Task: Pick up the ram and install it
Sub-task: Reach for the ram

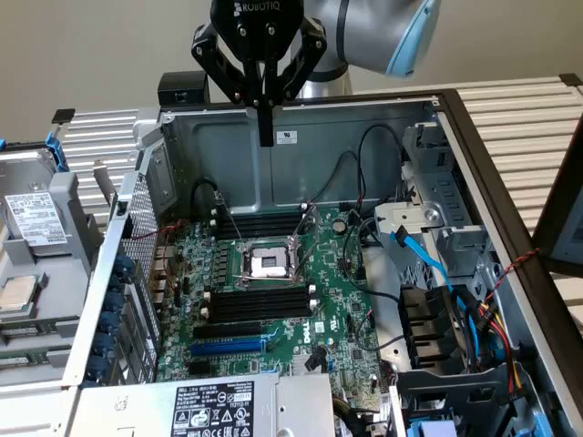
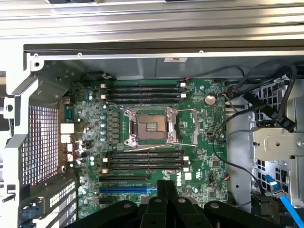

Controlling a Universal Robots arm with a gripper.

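Two banks of long black memory slots (image 2: 142, 92) are noted on the green motherboard (image 2: 209, 156), one along each long side of the CPU socket (image 2: 151, 126). White latches are seen at the slot ends. A blue slot (image 2: 126, 189) is recorded beyond one bank, farther from the socket, with a shorter black slot lying between that bank and the blue one.

Ram: its place cannot be told from either view, so its look is not entered. No stick is seated in any slot beside the socket.

Gripper (image 1: 265, 137): held high over the open computer case (image 1: 219, 155), well apart from the socket and clear of the board. Its two fingers are pressed together and point straight down. In the wrist view the gripper's black body is seen across the board on the blue-slot side of the socket.

Other items logged:
- A round coin cell (image 2: 210, 99) is seated near one corner of the socket, just past the end of the bank away from the blue slot.
- A blue cable (image 1: 419, 255) is run through the drive bay, to the exterior view's right of the socket.
- A labelled hard drive (image 1: 32, 218) is seen outside the case, well to the exterior view's left of the socket.
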